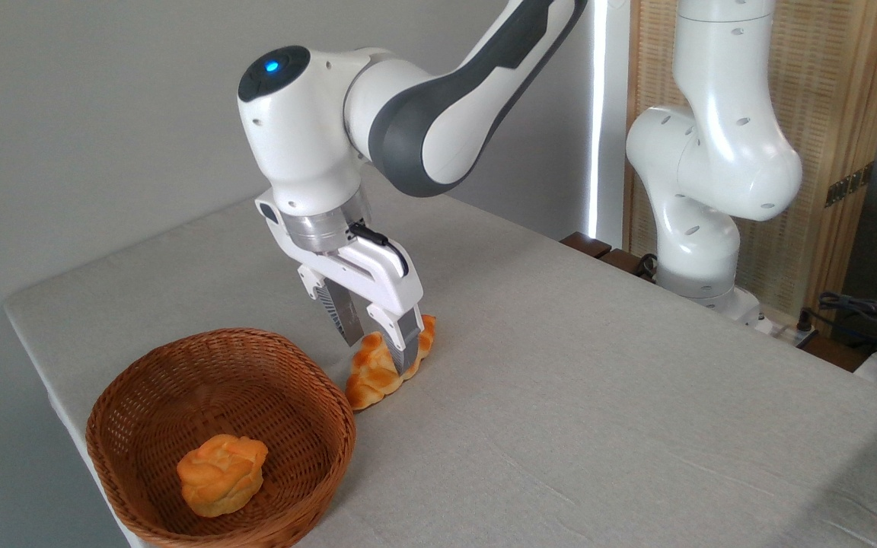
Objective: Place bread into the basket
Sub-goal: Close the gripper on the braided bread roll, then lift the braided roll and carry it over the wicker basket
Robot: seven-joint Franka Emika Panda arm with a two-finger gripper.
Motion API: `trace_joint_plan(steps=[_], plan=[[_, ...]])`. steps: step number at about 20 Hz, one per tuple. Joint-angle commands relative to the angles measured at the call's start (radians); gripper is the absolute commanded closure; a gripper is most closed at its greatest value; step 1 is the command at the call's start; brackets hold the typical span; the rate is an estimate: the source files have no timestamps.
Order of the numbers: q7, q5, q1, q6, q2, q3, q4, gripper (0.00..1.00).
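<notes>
My gripper [383,342] straddles the bread [387,367] at frame centre, fingers apart either side for a crosswise grasp; the basket [141,380] waits lower left.

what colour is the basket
Reddish-brown woven wicker basket, seen in the fixed camera view.

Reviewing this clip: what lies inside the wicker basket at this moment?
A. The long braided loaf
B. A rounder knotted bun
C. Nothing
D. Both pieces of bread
B: a chunky orange bun sits alone inside the basket, while the braided loaf lies on the table just outside the rim, with the pincer straddling it.
</notes>
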Motion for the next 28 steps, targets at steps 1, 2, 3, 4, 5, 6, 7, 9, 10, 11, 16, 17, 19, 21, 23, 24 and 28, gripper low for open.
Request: trace_joint_plan(steps=[1, 2, 3, 4, 5, 6, 7, 9, 10, 11, 16, 17, 19, 21, 23, 24, 28], plan=[[-0.003, 0.004, -0.003, 0.018, 0.012, -0.018, -0.004, 0.0], [-0.001, 0.007, -0.003, 0.017, 0.012, -0.018, -0.004, 0.0], [-0.001, 0.013, -0.003, 0.013, 0.012, -0.018, -0.004, 0.0], [-0.001, 0.019, -0.003, 0.013, 0.012, -0.018, -0.004, 0.0], [-0.001, 0.021, -0.003, 0.01, 0.012, -0.018, -0.004, 0.0], [0.0, 0.021, -0.003, 0.006, 0.011, -0.018, -0.004, 0.06], [0.002, 0.028, -0.003, 0.006, 0.011, -0.018, -0.004, 0.21], [0.003, 0.036, -0.003, 0.001, 0.011, -0.018, -0.004, 0.55], [0.009, 0.037, -0.003, 0.001, 0.011, -0.018, -0.004, 0.6], [0.013, 0.045, -0.003, 0.001, 0.009, -0.018, -0.004, 0.6], [0.014, 0.048, -0.003, 0.001, 0.009, -0.018, -0.004, 0.6], [0.014, 0.048, -0.003, 0.001, 0.009, -0.018, -0.004, 0.6], [0.014, 0.048, -0.003, 0.001, 0.009, -0.018, -0.004, 0.6], [0.013, 0.048, -0.003, 0.0, 0.006, -0.019, -0.004, 0.59], [0.014, 0.048, -0.003, -0.049, -0.014, -0.021, 0.009, 0.59], [0.019, 0.048, -0.003, -0.092, -0.029, -0.019, 0.032, 0.59], [0.016, 0.038, -0.003, -0.142, -0.069, -0.029, 0.093, 0.56]])
